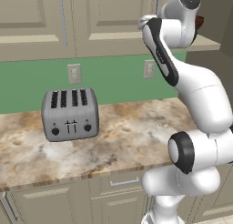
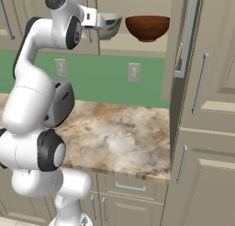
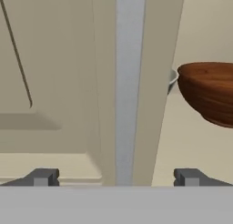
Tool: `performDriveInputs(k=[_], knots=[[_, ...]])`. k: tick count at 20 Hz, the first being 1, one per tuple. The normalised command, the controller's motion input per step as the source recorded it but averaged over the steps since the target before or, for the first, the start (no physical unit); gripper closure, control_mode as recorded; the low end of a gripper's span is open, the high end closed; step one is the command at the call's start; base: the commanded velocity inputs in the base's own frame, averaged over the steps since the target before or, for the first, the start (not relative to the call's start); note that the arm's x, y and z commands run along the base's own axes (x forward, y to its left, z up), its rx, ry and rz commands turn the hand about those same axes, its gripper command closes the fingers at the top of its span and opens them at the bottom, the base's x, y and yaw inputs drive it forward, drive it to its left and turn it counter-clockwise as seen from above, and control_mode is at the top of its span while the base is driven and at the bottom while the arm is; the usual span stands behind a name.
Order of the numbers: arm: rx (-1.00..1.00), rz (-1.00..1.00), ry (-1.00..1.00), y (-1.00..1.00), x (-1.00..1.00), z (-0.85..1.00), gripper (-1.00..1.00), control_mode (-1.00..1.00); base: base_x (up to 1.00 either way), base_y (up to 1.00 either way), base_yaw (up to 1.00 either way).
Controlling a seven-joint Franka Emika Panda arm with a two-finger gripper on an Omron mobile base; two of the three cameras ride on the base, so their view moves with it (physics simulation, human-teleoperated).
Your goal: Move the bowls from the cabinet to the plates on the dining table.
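Hand view: reddish-brown bowl [image 3: 209,92] upper right of open pincer [image 3: 116,176]

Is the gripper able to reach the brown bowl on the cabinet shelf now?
Probably not directly. The open gripper faces the edge of a cabinet door, which stands between its fingertips; the brown bowl sits off to one side behind it.

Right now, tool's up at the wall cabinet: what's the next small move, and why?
Probably shift the open tool sideways toward the glossy reddish-brown bowl before advancing. In the hand view the fingertips straddle the edge of the beige panelled cabinet door, with that bowl off to one side and nothing held. The right base view shows both it and the grey-white bowl sitting on the shelf.
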Motion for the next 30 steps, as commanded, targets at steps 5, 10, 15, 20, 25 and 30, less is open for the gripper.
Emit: performDriveInputs(k=[5, 10, 15, 20, 25, 30], knots=[[0.0, 0.0, 0.0, 0.0, 0.48, -0.08, -1.0, -1.0, 0.0, 0.0, 0.0], [0.0, 0.0, 0.01, -0.01, 0.56, -0.02, -1.0, -1.0, 0.0, 0.0, 0.0], [0.0, 0.0, 0.07, 0.0, 0.19, 0.0, 1.0, -1.0, 0.0, 0.0, 0.0], [0.0, 0.0, 0.08, 0.0, 0.07, 0.0, 1.0, -1.0, 0.0, 0.0, 0.0], [0.0, 0.0, 0.08, 0.01, 0.07, 0.0, 1.0, -1.0, 0.0, 0.0, 0.0], [0.0, 0.0, 0.05, 0.1, 0.0, 0.0, 1.0, -1.0, 0.0, 0.0, 0.0]])
